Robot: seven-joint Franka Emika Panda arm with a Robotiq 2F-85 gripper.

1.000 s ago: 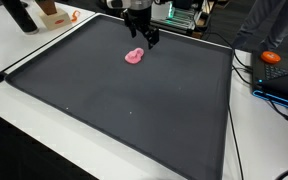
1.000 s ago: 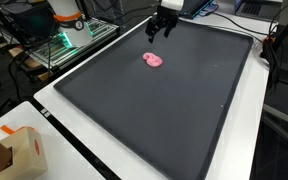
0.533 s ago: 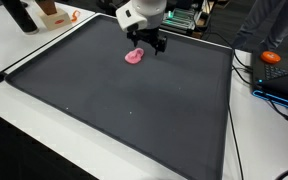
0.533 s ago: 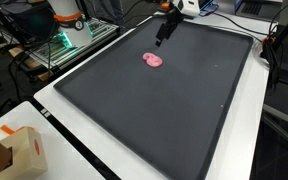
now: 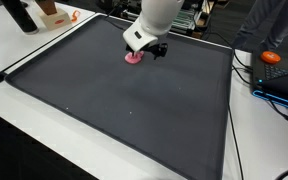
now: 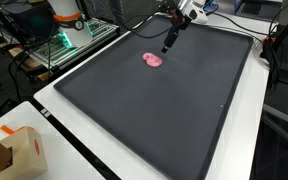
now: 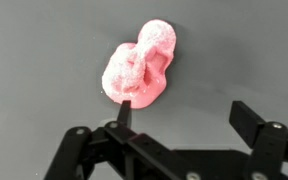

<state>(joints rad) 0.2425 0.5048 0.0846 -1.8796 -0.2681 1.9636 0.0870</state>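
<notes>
The claw (image 7: 182, 107) stood wide open in the wrist view, its two dark fingers (image 7: 124, 110) well apart with only bare mat between them. It had hold of nothing. The pink pretzel-shaped piece (image 7: 139, 68) lay flat on the black mat (image 7: 44, 60) just ahead of the fingertips. It sat off to one side rather than in the gap, and its lower edge met the tip of one finger in that picture. Whether the finger actually touched it could not be told from there.

In both exterior views the claw (image 5: 157, 49) (image 6: 167, 46) hung tilted over the far part of the black mat (image 5: 134, 115) (image 6: 154, 115), close beside the pink pretzel-shaped piece (image 5: 133, 57) (image 6: 153, 60), near the mat's far edge. In an exterior view a small gap showed between the finger ends and the piece. The piece had a rough, sugary-looking surface and a looped, knotted form.

The mat covered most of a white table (image 5: 44, 45). A cardboard box (image 6: 19, 150) stood beside the table in an exterior view, well apart from the claw, and an orange object (image 5: 272, 57) sat off the mat at one side
</notes>
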